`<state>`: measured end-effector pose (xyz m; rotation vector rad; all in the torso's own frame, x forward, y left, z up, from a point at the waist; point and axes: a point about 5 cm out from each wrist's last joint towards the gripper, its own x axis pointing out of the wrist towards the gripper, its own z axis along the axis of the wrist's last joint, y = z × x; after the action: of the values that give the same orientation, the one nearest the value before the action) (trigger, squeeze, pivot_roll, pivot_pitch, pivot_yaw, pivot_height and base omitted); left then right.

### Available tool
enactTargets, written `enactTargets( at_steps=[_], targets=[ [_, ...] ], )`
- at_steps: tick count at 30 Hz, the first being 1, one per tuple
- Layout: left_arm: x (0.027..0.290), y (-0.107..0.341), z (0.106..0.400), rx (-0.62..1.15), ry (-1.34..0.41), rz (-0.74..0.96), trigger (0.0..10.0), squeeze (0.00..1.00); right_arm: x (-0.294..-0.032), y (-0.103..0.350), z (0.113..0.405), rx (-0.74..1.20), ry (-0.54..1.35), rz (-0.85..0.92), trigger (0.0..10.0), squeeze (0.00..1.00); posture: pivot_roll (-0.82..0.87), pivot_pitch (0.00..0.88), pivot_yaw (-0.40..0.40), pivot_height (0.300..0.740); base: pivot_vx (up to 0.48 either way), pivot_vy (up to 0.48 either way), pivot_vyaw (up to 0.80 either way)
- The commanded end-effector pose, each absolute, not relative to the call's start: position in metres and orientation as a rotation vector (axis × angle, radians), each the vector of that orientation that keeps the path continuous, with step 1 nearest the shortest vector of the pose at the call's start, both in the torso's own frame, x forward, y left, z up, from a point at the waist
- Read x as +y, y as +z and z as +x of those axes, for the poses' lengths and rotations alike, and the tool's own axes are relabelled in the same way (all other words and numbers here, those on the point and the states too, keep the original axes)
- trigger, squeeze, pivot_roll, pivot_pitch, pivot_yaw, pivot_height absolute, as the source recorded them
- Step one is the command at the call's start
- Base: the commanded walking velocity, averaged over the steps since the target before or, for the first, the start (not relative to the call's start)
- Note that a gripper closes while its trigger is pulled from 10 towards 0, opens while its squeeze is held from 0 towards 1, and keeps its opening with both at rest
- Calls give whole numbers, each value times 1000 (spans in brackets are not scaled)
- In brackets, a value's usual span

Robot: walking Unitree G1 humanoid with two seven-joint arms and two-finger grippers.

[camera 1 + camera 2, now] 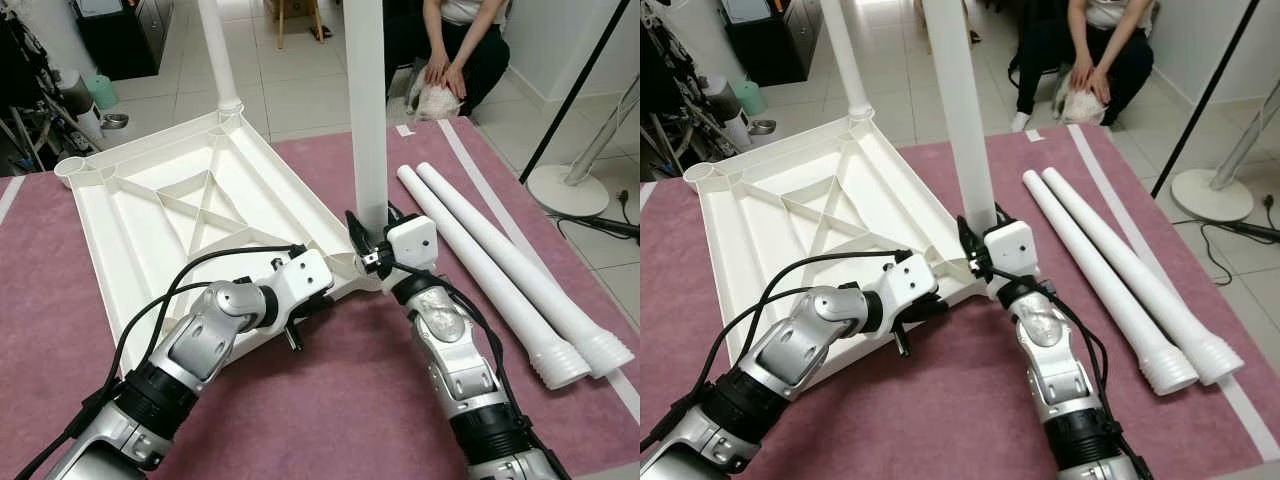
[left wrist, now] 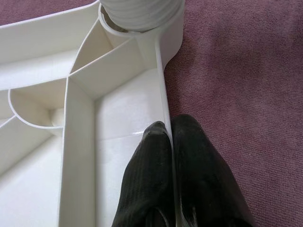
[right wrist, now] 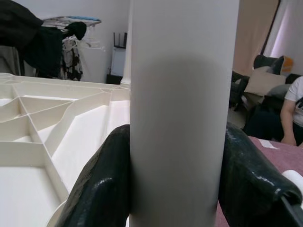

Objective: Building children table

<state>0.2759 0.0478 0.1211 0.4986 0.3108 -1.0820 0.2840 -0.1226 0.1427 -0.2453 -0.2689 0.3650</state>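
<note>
White plastic tabletop (image 1: pixel 180 215) lies upside down on the rug (image 1: pixel 330 400); your left gripper (image 2: pixel 171 142) pinches its rim to steady it, while your right gripper (image 3: pixel 177 189) clamps the upright leg (image 1: pixel 366 110) standing in the corner socket.

Purple rug (image 1: pixel 330 400) w/ upturned tabletop (image 1: pixel 150 220) & 2 loose legs (image 1: pixel 500 270).

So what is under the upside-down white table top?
The table top lies on a purple carpet, which shows around most of it. What the carpet looks like beneath the top is covered.
</note>
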Motion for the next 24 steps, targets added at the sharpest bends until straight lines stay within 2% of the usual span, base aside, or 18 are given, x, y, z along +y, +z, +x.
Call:
enactTargets(
  at_steps=[1, 7, 15, 21, 24],
  targets=[
    [56, 120, 281, 318, -1042, 548, 0, 0, -125, 100, 275, -61, 406, -256, 10000, 0, -43, 0, 130, 740, 0, 0, 0],
    [57, 120, 282, 319, -1044, 557, 0, 0, -125, 92, 271, 20, 559, -205, 10000, 0, -30, 0, 130, 740, 0, 0, 0],
    [59, 119, 282, 322, -1035, 561, 0, 0, -136, 84, 244, 131, 703, -215, 10000, 0, -36, 0, 127, 740, 0, 0, 0],
    [57, 119, 283, 320, -1040, 561, 0, 0, -149, 89, 254, 116, 618, -222, 10000, 0, -41, 0, 133, 740, 0, 0, 0],
    [57, 120, 284, 317, -1044, 564, 0, 0, -156, 101, 274, 53, 506, -172, 10000, 0, -38, 0, 142, 740, 0, 0, 0]
  ],
)
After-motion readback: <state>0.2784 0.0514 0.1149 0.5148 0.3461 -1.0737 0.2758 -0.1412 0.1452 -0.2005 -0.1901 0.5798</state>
